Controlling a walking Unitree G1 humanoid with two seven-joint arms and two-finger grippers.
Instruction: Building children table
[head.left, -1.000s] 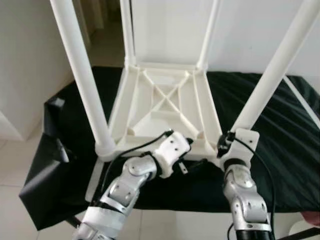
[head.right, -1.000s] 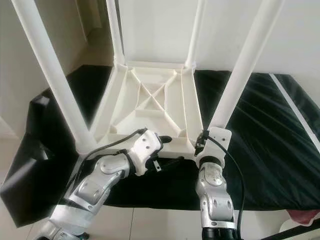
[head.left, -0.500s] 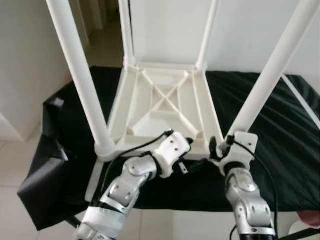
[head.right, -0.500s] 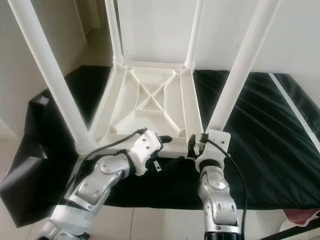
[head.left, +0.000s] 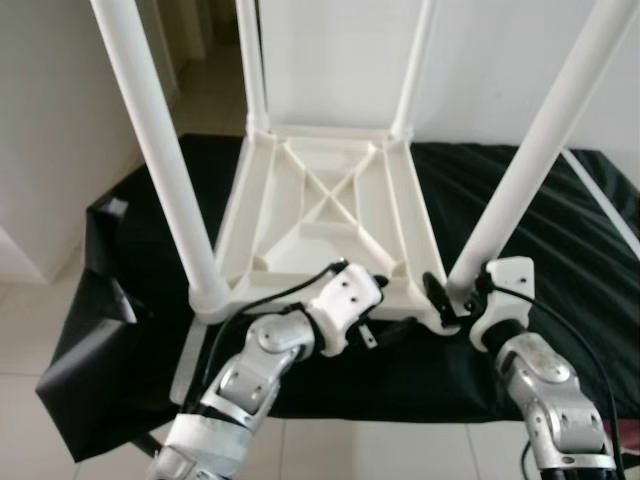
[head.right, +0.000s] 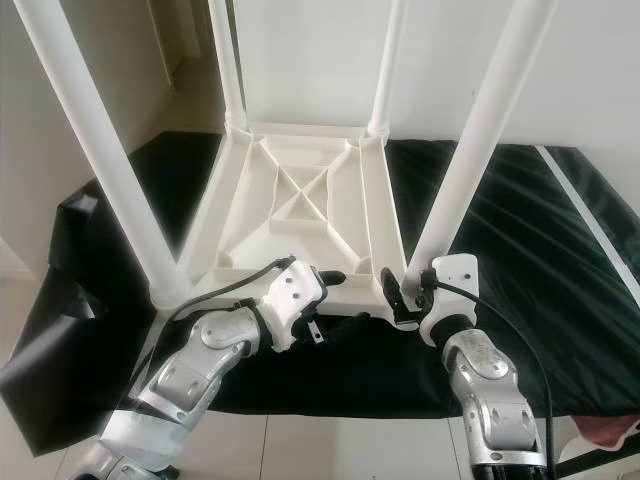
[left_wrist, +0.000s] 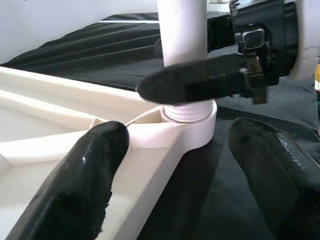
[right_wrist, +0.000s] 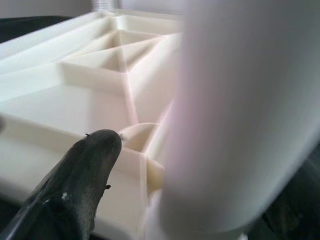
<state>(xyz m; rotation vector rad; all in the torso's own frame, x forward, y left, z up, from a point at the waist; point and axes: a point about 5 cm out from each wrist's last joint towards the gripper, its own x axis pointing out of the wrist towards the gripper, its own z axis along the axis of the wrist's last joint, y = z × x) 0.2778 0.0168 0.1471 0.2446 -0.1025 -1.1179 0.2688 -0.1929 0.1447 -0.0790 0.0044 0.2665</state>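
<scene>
- Left eye view: a black cloth (head.left: 560, 250) covers the low surface, hanging down at its left edge over the pale tiled floor (head.left: 40, 330).
- On the cloth lies a white children's table (head.left: 330, 215), upside down, its ribbed underside facing up with a cross brace in the middle; it sits toward the far edge of the cloth, nearer the left side than the right.
- Four white legs stand up from its corners: the near-left leg (head.left: 160, 160), the near-right leg (head.left: 535, 160), the far-left leg (head.left: 250, 60) and the far-right leg (head.left: 415, 65).
- The left gripper (head.left: 385, 310) is astride the table's near edge, close to the near-right corner; in the left wrist view its fingers (left_wrist: 75, 185) are wide apart, one touching the white frame, the other over the cloth.
- The right gripper (head.left: 450, 300) is at the base of the near-right leg; in the right wrist view that leg sits between its spread fingers (right_wrist: 85, 175), one finger by the frame's rim. Whether the fingers press on the leg cannot be told.
</scene>
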